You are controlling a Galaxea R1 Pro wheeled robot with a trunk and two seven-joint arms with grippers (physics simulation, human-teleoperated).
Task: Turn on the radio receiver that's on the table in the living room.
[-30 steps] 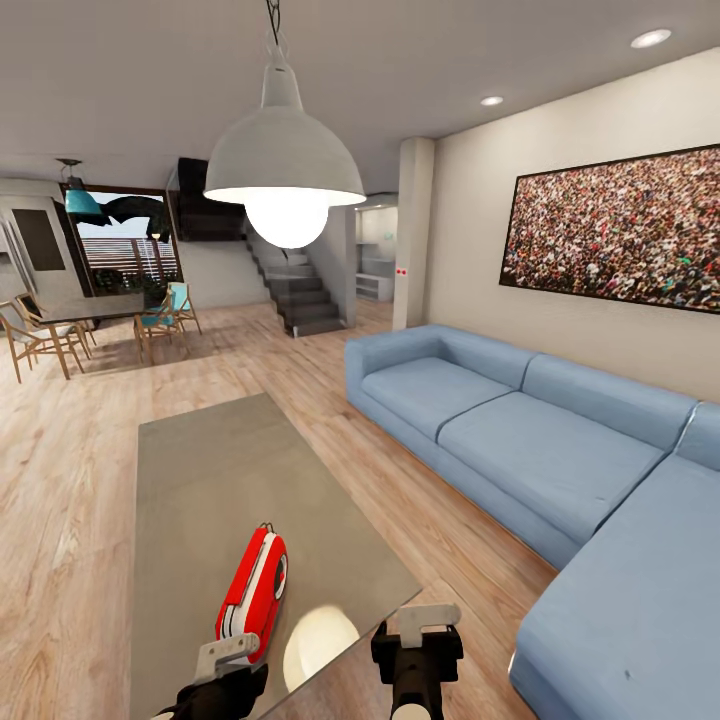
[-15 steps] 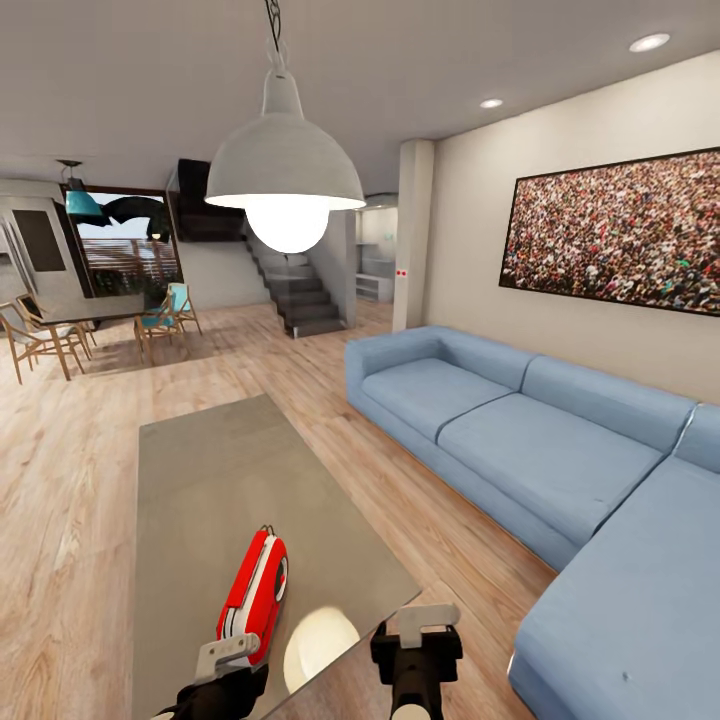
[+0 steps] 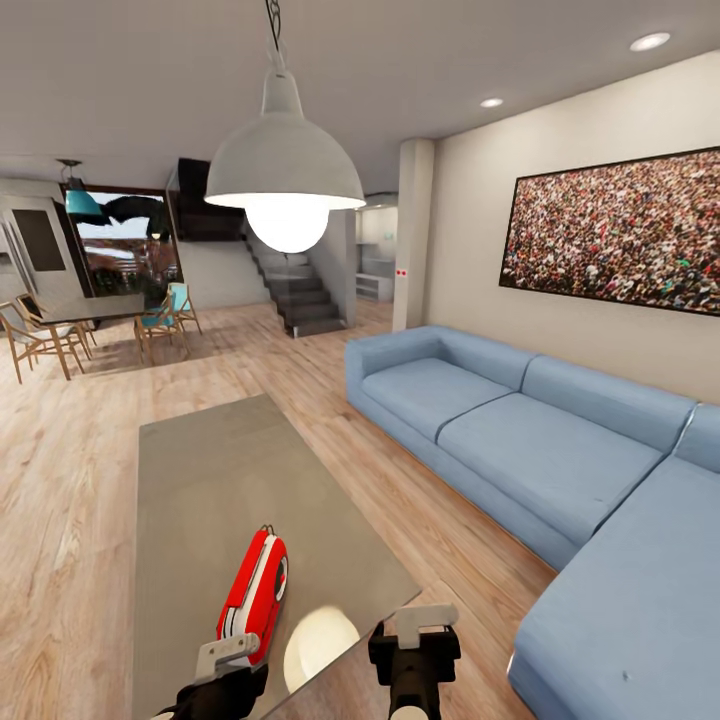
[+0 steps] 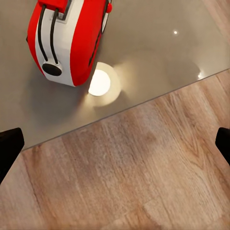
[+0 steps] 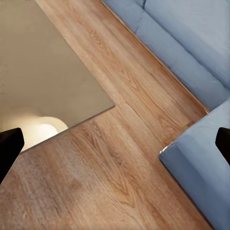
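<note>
Nothing much has moved since a second ago, the right tool (image 3: 415,650) just sits a hair lower and the radio receiver (image 3: 254,597) hasn't budged. It's lying on the worktop (image 3: 220,470) near the close end, well apart from the far edge, long axis running roughly away from the robot with a slight lean to the right, dial side facing right toward the sofa (image 3: 520,440). Glossy red shell, white trim, rounded corners, a dark round knob on the near end. That worktop is a long flat grey slab, glassy enough to mirror the pendant lamp (image 3: 285,175) as a bright blob just beside the radio. Left tool (image 3: 225,665) hangs right at the near edge, just short of the radio, fingers spread wide; the right one is spread wide too, over bare floor (image 5: 120,158). Between worktop and sofa there's an open strip of light wood planks, and loads of free floor on the left.
</note>
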